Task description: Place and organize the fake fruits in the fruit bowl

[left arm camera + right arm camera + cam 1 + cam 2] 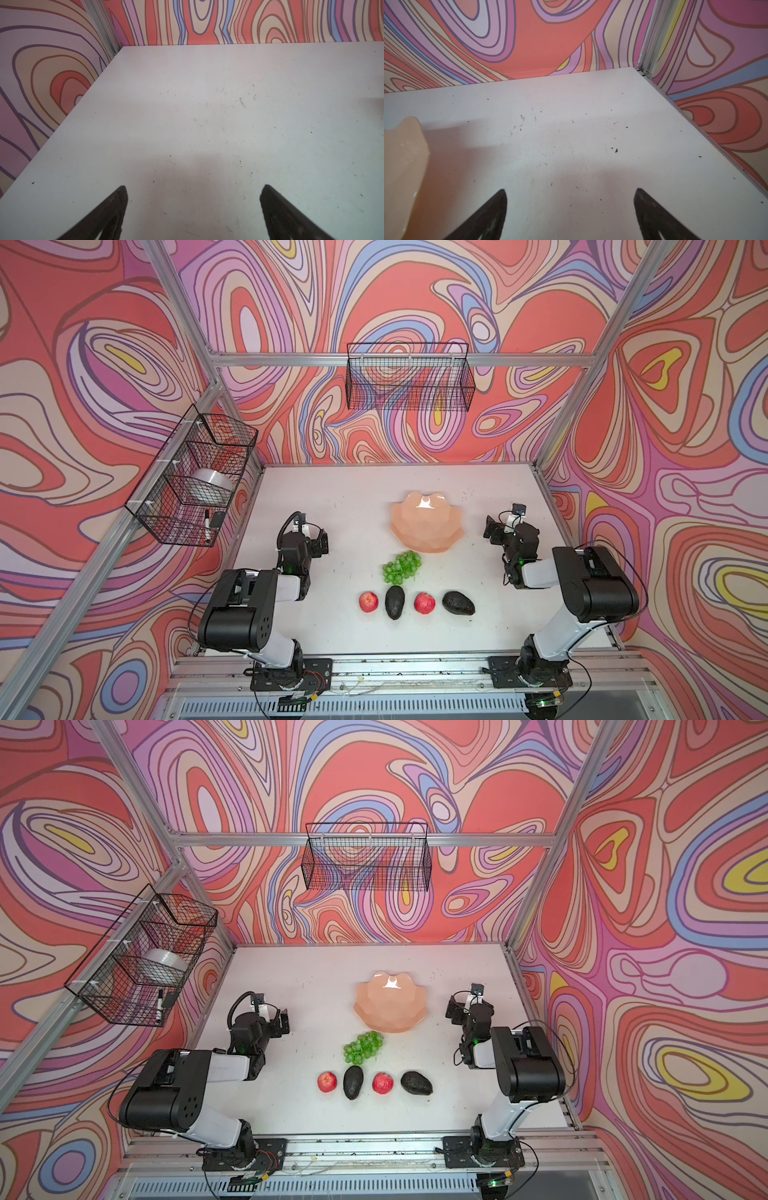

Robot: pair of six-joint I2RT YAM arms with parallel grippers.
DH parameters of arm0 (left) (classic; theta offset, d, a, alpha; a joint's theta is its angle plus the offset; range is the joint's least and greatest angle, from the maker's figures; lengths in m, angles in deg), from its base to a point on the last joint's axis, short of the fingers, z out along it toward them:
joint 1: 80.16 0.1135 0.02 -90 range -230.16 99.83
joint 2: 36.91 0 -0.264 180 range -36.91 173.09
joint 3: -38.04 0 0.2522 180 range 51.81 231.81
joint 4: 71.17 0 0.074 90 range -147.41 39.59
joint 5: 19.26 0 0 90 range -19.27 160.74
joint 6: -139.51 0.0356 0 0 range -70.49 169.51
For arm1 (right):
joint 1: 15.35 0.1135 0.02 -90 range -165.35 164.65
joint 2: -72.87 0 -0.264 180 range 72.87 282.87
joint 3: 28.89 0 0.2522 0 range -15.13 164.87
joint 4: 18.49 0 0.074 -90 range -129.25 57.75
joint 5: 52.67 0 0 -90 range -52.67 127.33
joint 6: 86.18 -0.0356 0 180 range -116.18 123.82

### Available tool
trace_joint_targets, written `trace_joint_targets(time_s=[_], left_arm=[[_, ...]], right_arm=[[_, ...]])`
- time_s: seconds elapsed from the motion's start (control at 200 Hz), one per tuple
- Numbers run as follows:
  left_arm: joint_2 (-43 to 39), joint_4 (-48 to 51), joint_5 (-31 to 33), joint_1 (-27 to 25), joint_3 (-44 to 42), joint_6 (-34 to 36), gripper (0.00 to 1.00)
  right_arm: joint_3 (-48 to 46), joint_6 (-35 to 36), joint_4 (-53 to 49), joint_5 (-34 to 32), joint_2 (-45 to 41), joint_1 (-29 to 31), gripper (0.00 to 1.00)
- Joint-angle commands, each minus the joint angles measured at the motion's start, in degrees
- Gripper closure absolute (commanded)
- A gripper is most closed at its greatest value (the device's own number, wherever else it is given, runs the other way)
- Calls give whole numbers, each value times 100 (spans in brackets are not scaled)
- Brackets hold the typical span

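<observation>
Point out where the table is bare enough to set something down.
Bare: the far strip between bowl and back wall; the corner ahead of the left end effector; the near strip between fruit row and front rail. Crowded: the middle, grapes between bowl and row.

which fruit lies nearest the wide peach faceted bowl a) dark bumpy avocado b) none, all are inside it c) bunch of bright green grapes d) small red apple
c: the bunch of bright green grapes lies just off the near rim of the wide peach faceted bowl; the red apples and dark avocados sit in a row nearer the arms.
</observation>
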Motion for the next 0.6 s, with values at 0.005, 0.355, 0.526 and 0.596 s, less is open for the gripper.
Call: trace_joint_targets(time_s=[0.005,0.355,0.526,0.596], left_arm=[[9,-54,-45,16,95,-34,0],[-1431,2069,1004,-63,689,-536,0],[-2607,4223,626,-63,1895,-1831,0],[-3068,5007,1160,-63,2141,-2891,0]], right_arm=[[90,22,-53,30,2,32,2],[221,-38,-734,-133,-554,28,1],[1825,-1760,-4095,-23,-1502,46,2],[2173,-2078,-4756,513,-1608,40,2]])
